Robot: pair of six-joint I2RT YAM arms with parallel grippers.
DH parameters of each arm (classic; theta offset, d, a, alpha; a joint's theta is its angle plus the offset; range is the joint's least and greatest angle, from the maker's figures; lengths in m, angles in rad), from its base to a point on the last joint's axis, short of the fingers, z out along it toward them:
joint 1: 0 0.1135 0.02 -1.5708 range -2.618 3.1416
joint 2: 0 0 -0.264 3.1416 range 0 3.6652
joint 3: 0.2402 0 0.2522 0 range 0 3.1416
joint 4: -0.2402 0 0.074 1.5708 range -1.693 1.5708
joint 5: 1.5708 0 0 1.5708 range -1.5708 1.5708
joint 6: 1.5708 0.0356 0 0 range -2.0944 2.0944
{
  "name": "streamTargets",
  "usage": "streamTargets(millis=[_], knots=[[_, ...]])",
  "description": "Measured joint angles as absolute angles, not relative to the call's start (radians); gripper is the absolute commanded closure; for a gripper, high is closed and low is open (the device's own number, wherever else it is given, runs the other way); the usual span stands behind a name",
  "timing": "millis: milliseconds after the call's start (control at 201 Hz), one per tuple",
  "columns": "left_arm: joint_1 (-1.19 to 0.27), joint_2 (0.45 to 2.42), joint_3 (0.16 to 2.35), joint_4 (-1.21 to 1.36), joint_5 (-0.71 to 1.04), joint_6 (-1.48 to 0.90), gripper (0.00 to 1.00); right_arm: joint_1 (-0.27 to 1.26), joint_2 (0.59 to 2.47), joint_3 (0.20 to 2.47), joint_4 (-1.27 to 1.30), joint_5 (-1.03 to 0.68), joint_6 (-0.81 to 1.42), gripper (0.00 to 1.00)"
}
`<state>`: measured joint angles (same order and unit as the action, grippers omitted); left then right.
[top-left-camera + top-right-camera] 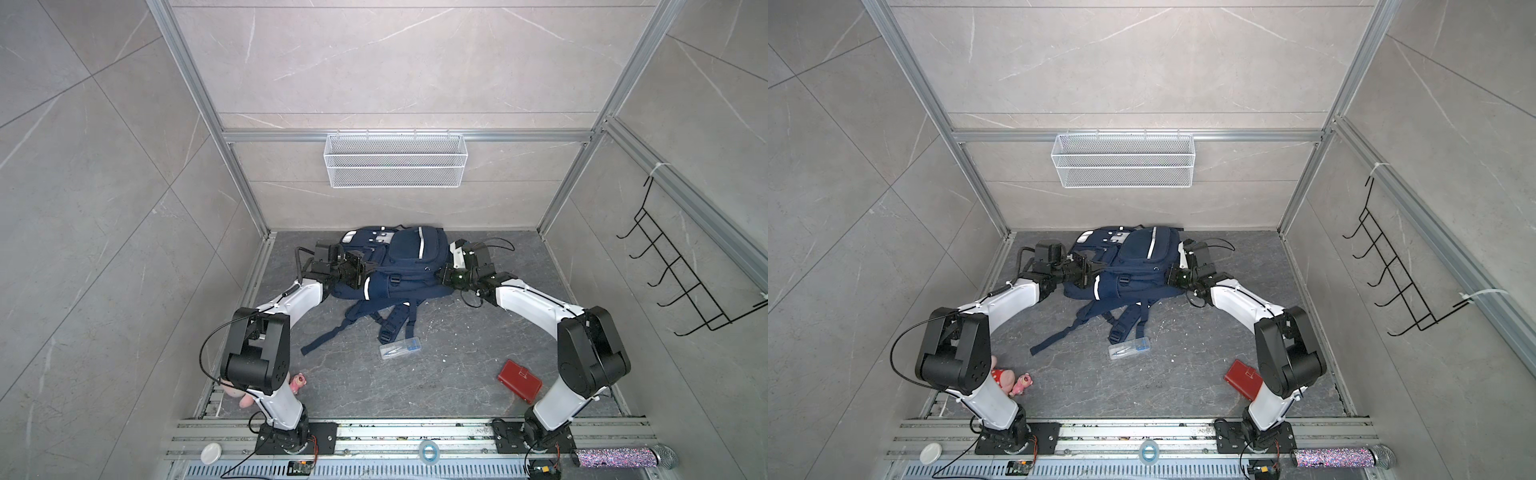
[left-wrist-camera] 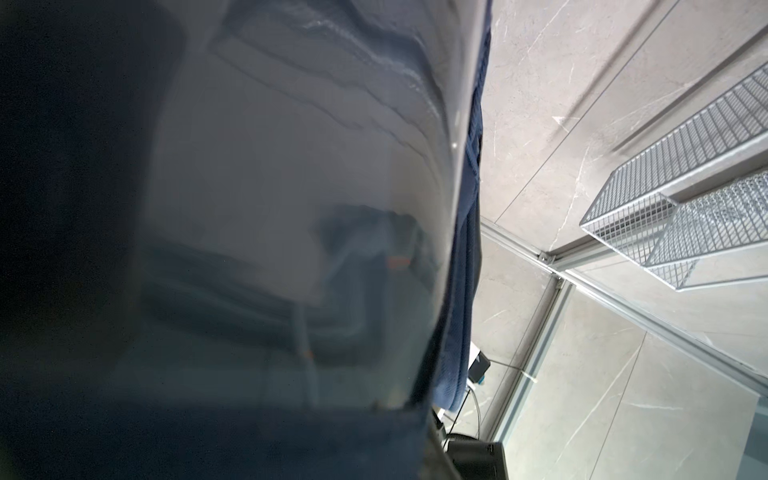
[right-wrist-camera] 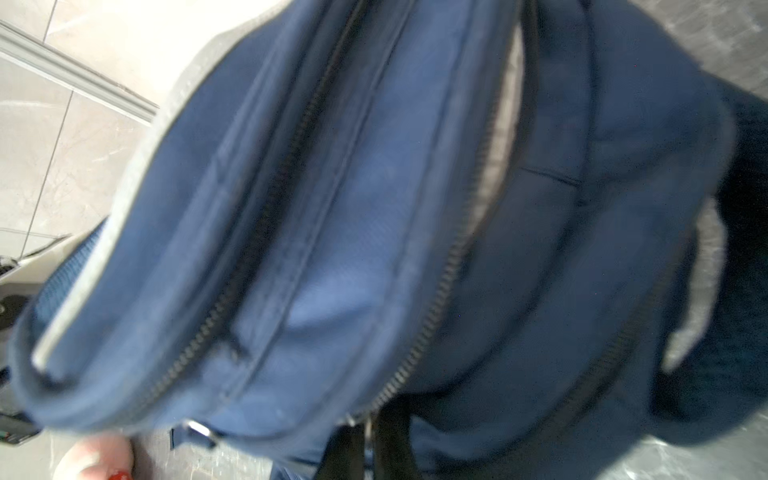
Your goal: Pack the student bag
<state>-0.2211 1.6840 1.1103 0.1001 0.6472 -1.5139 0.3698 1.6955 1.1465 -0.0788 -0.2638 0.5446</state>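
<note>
The left gripper (image 1: 362, 276) was clenched against the left side of the bag (image 1: 409, 253). Whether it had caught any fabric could not be told, as its wrist view was largely blocked by a blurred surface close up. The right gripper (image 1: 441, 277) was clenched too, at the bag's right side. Its wrist view showed zips (image 3: 257, 232) running across navy fabric, one gaping over a grey lining (image 3: 498, 137). What it pinched, if anything, was unclear. The bag lay at the back of the floor (image 1: 457, 365), near the rear wall and below the basket (image 1: 395, 160), with its straps (image 1: 374, 320) trailing forward. A clear case (image 1: 400, 348) lay just past the straps, well apart from a red wallet (image 1: 519, 381) near the right arm and a pink toy (image 1: 297, 382) beside the left arm.
</note>
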Motion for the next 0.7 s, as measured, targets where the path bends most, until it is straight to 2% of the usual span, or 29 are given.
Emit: streamTargets(millis=[249, 329, 473, 637, 702], knots=[[-0.163, 1.684, 1.116, 0.044, 0.704, -1.425, 1.0, 0.347, 1.678, 1.146, -0.131, -0.278, 0.498, 1.0], [-0.124, 1.684, 1.128, -0.001, 0.704, -1.38, 1.0, 0.323, 1.668, 1.147, -0.161, -0.23, 0.469, 1.0], [-0.022, 1.693, 1.166, -0.072, 0.707, -1.289, 1.0, 0.247, 1.667, 1.167, -0.255, -0.145, 0.363, 1.0], [0.029, 1.736, 1.242, -0.135, 0.701, -1.207, 1.0, 0.252, 1.667, 1.242, -0.357, -0.137, 0.222, 1.0], [0.036, 1.767, 1.282, -0.143, 0.7, -1.184, 1.0, 0.259, 1.668, 1.282, -0.386, -0.17, 0.181, 0.79]])
